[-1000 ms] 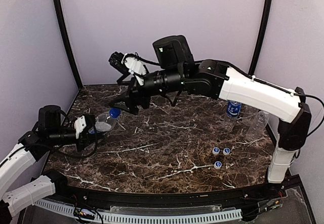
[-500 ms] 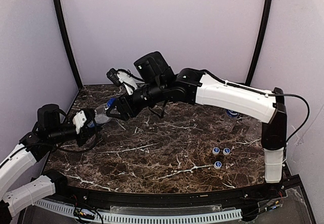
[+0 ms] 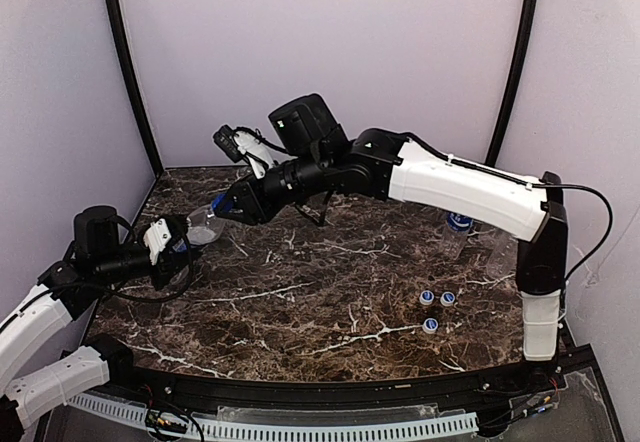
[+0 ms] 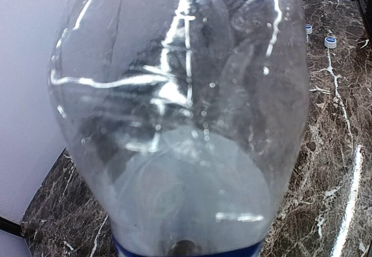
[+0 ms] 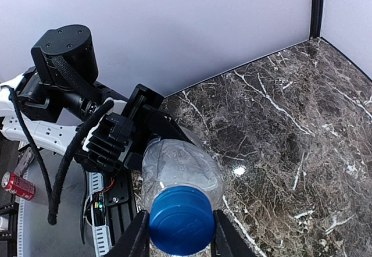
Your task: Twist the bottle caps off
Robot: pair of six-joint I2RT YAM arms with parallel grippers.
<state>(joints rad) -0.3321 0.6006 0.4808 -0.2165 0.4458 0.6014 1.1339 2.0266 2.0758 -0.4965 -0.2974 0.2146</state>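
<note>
- The left gripper [image 3: 178, 245] is clamped round the lower body of a clear bottle [image 3: 204, 228] over the far left part of the dark marble table [image 3: 330, 282].
- The bottle is tilted, with its neck pointing up and away from the left arm toward the right arm.
- In the left wrist view the bottle [image 4: 186, 123] fills nearly the whole picture, upper part nearest the lens (the plastic is dented and glary, so little shows through it).
- The right arm reaches across the table from its base on the right, and the right gripper [image 3: 224, 209] meets the top of the bottle.
- In the right wrist view the right gripper [image 5: 181, 235] has a finger [image 5: 141, 238] pressed on one side of the blue cap [image 5: 181, 219] and the other finger on the opposite side, so it is gripping the cap.
- The cap sits on the neck of the bottle [image 5: 183, 167], and behind it the black left gripper [image 5: 125, 138] holds the bottle's body.
- A loose cap [image 3: 427, 298] lies on the right part of the table, a second loose cap [image 3: 448, 298] is just beside it, and a third loose cap [image 3: 430, 325] lies a little nearer the arm bases.
- A blue-labelled bottle [image 3: 460, 224] stands near the right edge, partly behind the right arm, with a plain bottle [image 3: 508, 245] near it on the right.
</note>
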